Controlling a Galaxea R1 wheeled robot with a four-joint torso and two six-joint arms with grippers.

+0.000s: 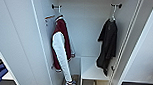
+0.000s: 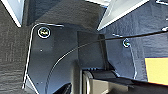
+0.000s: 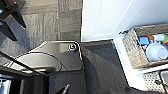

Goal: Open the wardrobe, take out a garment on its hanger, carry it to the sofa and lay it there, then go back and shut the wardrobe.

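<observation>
Hanging in the open wardrobe [image 1: 93, 33]: black garment [image 1: 108, 44] on its hanger [image 1: 113, 15].

Grey carpet tiles [image 3: 50, 20] cover the floor. A woven basket [image 3: 135, 50] of colourful toys sits on a white shelf [image 3: 125, 60] beside it.

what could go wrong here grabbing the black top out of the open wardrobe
1. The black top hangs limp and lopsided on its hanger, so it might slip off when lifted.
2. The hook sits on a short black peg close to the wardrobe side wall, leaving little room to reach in.
3. The maroon jacket hangs on the other peg; taking it would be the wrong garment.
</observation>
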